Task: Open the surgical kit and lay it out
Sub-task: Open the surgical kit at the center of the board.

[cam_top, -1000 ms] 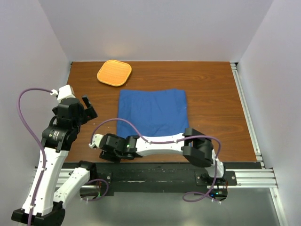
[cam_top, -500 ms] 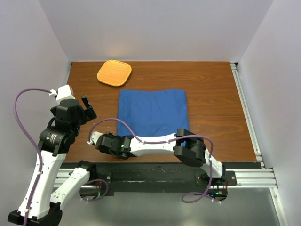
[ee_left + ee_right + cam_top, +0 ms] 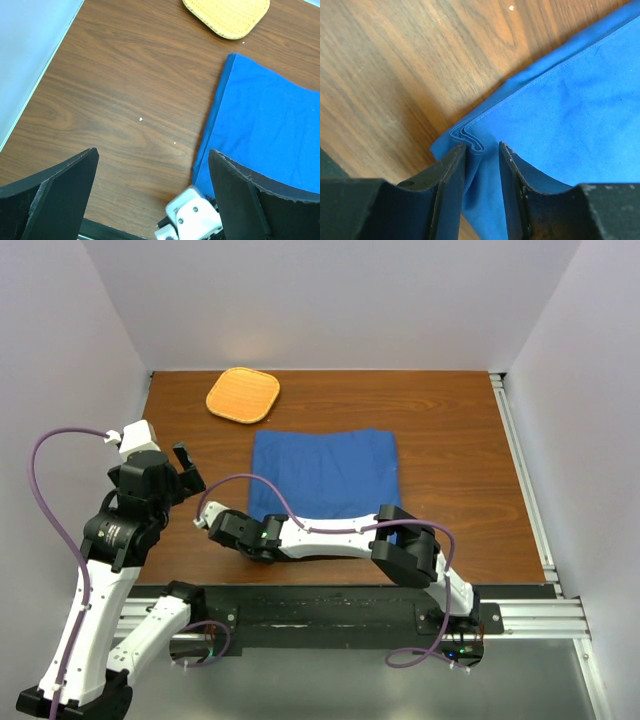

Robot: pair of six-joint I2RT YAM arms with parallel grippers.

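The surgical kit's blue cloth wrap (image 3: 325,475) lies folded shut on the wooden table, mid-table. My right gripper (image 3: 258,532) reaches across to its near-left corner. In the right wrist view the layered corner fold of the wrap (image 3: 560,100) stands between the jaws of the right gripper (image 3: 482,148). The fold presses on one finger, a narrow gap stays at the other. My left gripper (image 3: 187,468) hovers wide open over bare wood left of the wrap (image 3: 270,125), nothing between its fingers (image 3: 60,190). What the wrap holds is hidden.
An orange rounded-square mat (image 3: 243,395) lies at the back left, also visible as the mat (image 3: 227,15) in the left wrist view. White walls close the left, back and right sides. The right arm's white wrist housing (image 3: 192,217) sits just below the left gripper.
The right gripper has moved forward onto the wrap's near-left corner and its jaws have narrowed around the fold. The left arm has barely shifted.
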